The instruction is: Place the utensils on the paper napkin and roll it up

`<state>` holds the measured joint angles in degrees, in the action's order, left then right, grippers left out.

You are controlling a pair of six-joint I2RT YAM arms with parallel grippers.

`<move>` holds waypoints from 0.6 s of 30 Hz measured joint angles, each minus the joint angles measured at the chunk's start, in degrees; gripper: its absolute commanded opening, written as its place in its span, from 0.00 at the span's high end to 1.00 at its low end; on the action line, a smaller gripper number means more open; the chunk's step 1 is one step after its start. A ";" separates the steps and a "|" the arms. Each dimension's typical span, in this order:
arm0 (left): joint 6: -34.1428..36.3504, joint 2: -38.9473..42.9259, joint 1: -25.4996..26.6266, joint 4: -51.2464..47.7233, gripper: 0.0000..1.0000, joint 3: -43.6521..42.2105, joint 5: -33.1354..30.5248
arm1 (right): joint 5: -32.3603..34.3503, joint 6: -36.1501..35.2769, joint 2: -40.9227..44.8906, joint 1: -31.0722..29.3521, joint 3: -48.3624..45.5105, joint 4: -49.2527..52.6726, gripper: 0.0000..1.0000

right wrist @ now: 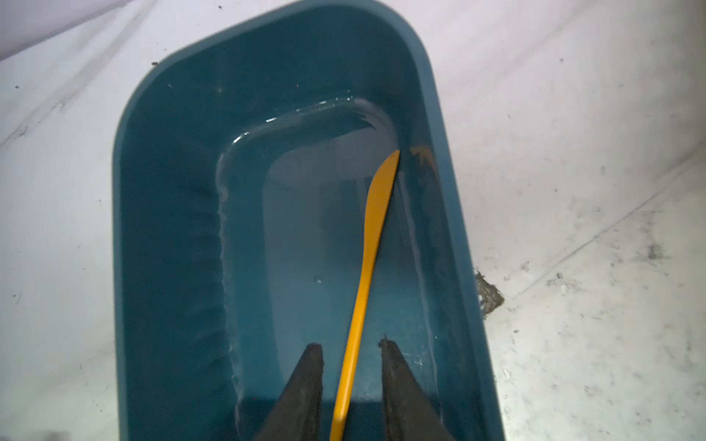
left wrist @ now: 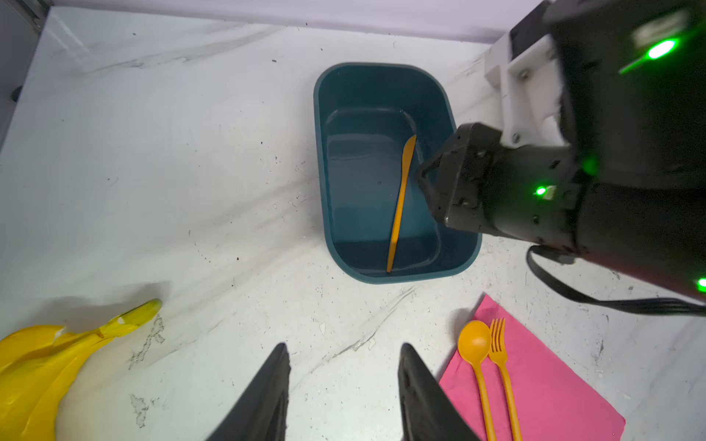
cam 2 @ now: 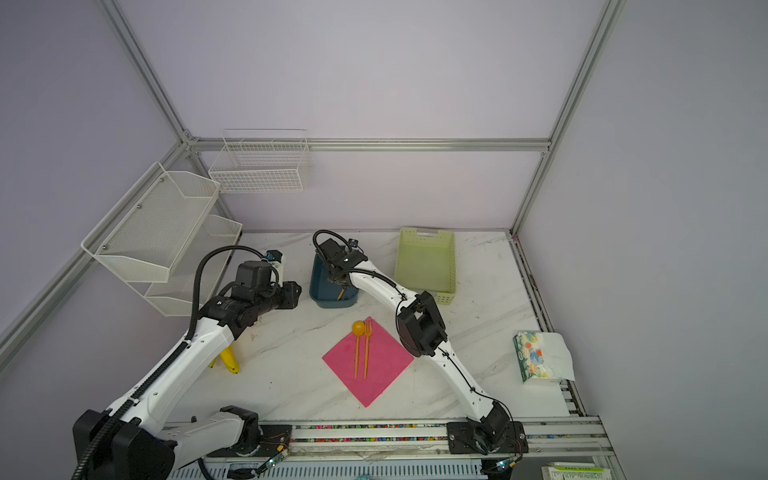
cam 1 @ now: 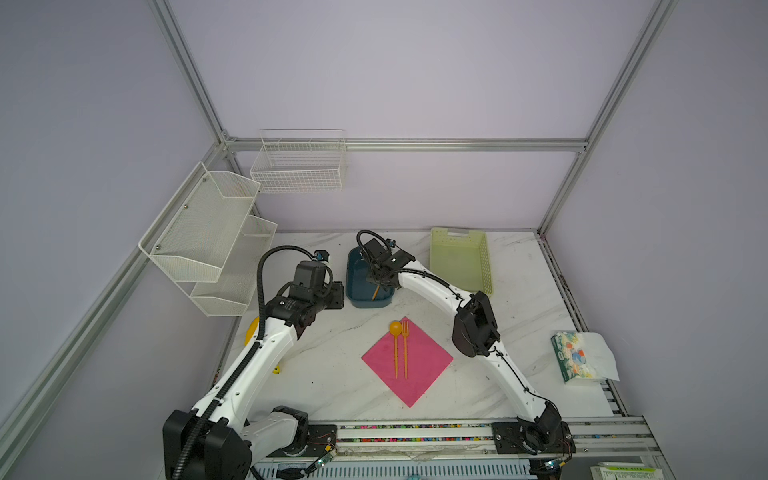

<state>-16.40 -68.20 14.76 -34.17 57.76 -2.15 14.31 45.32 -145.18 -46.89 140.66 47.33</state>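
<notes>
**Orange knife (right wrist: 372,229) in the blue tub (right wrist: 168,229), two pieces on the paper napkin (cam 1: 428,357)**

In both top views the pink paper napkin lies as a diamond on the desk (cam 1: 332,374), low in the middle of the frame. The spoon (cam 1: 395,328) and the fork (cam 1: 405,349) lie side by side on it. The tub stands just above it. The right tool (right wrist: 349,343) is open, with one jaw on each side of the knife handle, not touching it. The left tool (left wrist: 344,345) is open over bare desk.
</notes>
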 measured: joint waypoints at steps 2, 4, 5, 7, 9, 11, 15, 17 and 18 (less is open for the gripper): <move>-0.09 -2.80 -0.02 -0.61 0.57 0.11 1.16 | 0.28 -0.92 1.77 0.00 -0.28 0.02 0.69; -0.42 -6.47 -0.02 -2.21 0.60 0.94 3.39 | 0.72 -1.77 4.48 0.00 -1.07 0.02 0.69; -0.57 -8.22 -0.02 -2.97 0.61 1.75 4.66 | 1.03 -2.19 5.79 0.00 -1.44 0.00 0.69; -0.96 -12.17 -0.02 -4.13 0.63 4.17 7.65 | 1.51 -2.84 8.68 0.00 -1.95 0.02 0.69; -1.51 -15.78 -0.02 -4.35 0.64 6.86 10.54 | 2.08 -3.39 11.23 0.00 -2.29 0.00 0.69; -1.97 -19.10 0.00 -4.46 0.64 9.62 12.87 | 2.73 -3.85 13.29 0.00 -2.82 -0.02 0.69; -1.99 -25.05 0.04 -4.94 0.66 15.41 15.50 | 3.82 -4.55 16.41 0.02 -4.98 0.07 0.69; -1.84 -27.80 0.11 -5.03 0.66 18.21 15.91 | 4.42 -4.76 17.64 0.31 -6.58 0.11 0.69; -1.68 -29.18 0.15 -5.42 0.65 19.61 15.93 | 4.79 -4.81 18.25 0.42 -7.58 0.13 0.69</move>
<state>-18.09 -97.38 14.92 -39.59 77.36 13.78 19.09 40.51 -126.93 -46.48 133.08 47.46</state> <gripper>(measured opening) 0.344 0.308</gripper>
